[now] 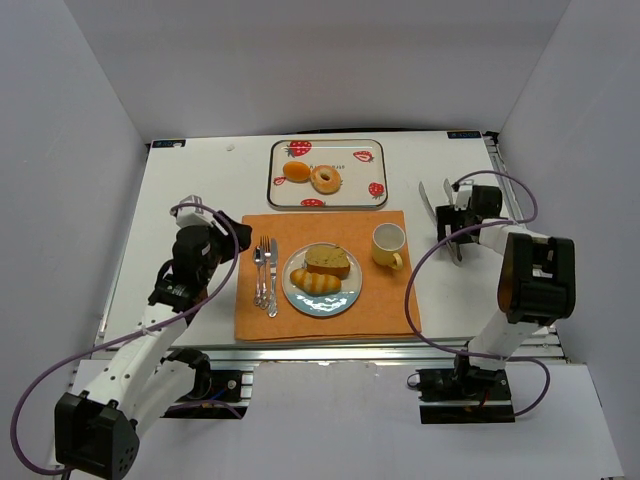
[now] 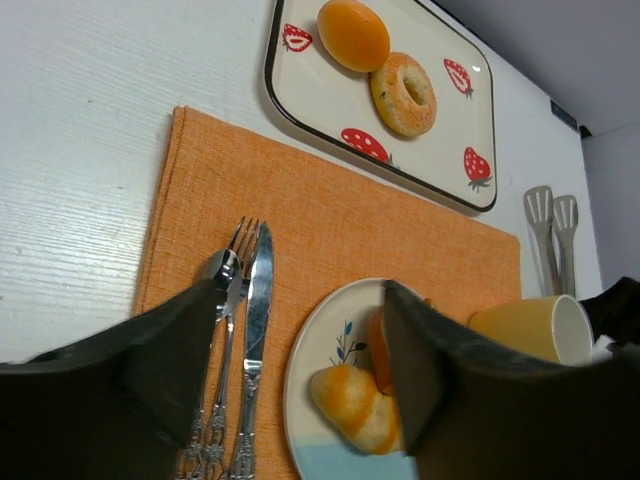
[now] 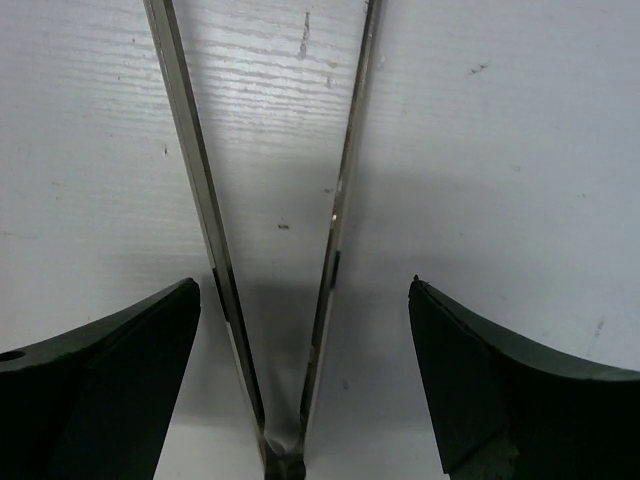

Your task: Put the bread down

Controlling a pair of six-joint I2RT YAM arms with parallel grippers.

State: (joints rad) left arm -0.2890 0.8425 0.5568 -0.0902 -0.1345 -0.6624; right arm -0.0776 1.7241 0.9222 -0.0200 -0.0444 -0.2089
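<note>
2 white-and-black arms [image 1: 140, 355], purple cables [image 1: 411, 290], dark, possibly rubbery tool fingers [image 3: 100, 380].

The left hand [image 2: 302, 290] hangs open; between its fingers [image 2: 170, 350] sits a plate [image 2: 318, 340] with a bread roll [image 2: 355, 405], tray [image 2: 310, 90] beyond.

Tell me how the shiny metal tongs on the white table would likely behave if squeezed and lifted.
The shiny metal tongs lie spread in a V joined at one end, so they probably spring: squeezing should close them, releasing should reopen them. Their thin, smooth strips may slip or twist in the open right tool. They look light and stiff lengthwise.
</note>
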